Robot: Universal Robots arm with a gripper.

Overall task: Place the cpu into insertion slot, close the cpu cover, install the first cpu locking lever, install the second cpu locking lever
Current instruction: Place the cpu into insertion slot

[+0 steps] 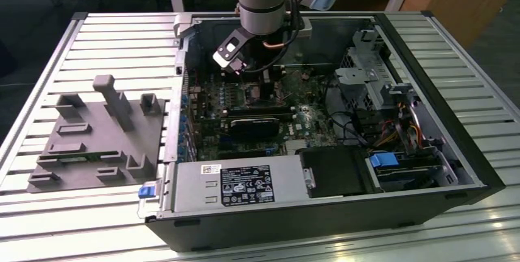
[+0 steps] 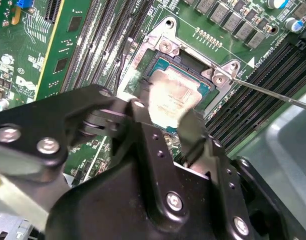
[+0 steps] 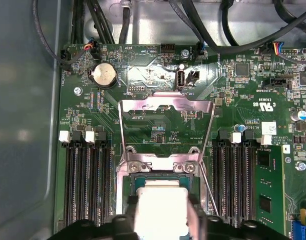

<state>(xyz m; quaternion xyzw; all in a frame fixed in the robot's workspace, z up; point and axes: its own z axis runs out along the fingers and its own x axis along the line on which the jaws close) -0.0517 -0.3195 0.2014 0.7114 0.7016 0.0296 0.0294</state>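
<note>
Gripper [image 2: 167, 116]: open over the cpu [image 2: 175, 92], not pinching its edges.
Cpu: lying in the insertion slot [image 2: 185, 62]; the cpu cover [image 3: 165, 105] stands open.
Risk: a skewed grip may jam it or bend contacts.

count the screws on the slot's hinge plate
2. One screw is at one end of the hinge plate, the other screw at its far end. More around the slot may hide under the gripper, which is open over the cpu.
</note>
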